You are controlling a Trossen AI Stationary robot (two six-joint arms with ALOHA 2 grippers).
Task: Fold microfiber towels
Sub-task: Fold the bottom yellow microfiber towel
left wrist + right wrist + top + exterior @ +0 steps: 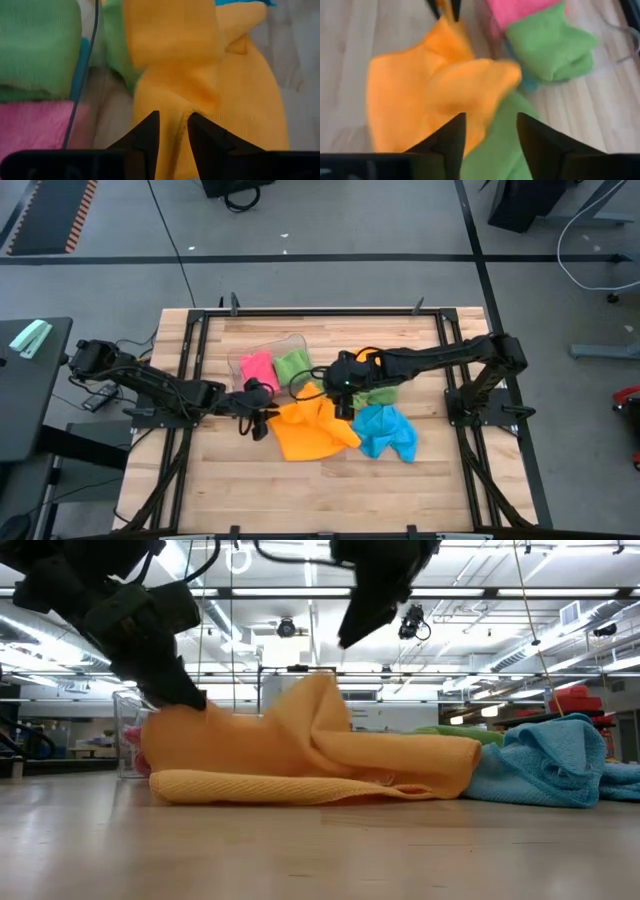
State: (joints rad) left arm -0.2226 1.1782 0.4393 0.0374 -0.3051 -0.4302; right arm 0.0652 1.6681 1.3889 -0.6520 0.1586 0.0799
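An orange towel [310, 430] lies crumpled on the wooden table [240, 500], partly folded over itself, with a raised hump [315, 705]. A blue towel [388, 432] lies bunched to its right, and a loose green towel [378, 395] lies behind them. My left gripper [172, 132] is at the orange towel's left edge, with its fingers a little apart around a ridge of the cloth. My right gripper [490, 135] hangs open above the orange and green towels with nothing between its fingers. My left gripper comes slanting down from the table's left, and its fingers [150, 135] stand on either side of a raised fold [175, 117] at the orange towel's left edge. I cannot tell whether the fingers touch the cloth. The towel rests on the table.
A clear plastic tub [262, 346] stands at the back left of the towels and holds a folded pink towel [258, 365] and a folded green towel [292, 364]. Bare wood lies toward the table's near edge [330, 500]. A black frame runs around the table.
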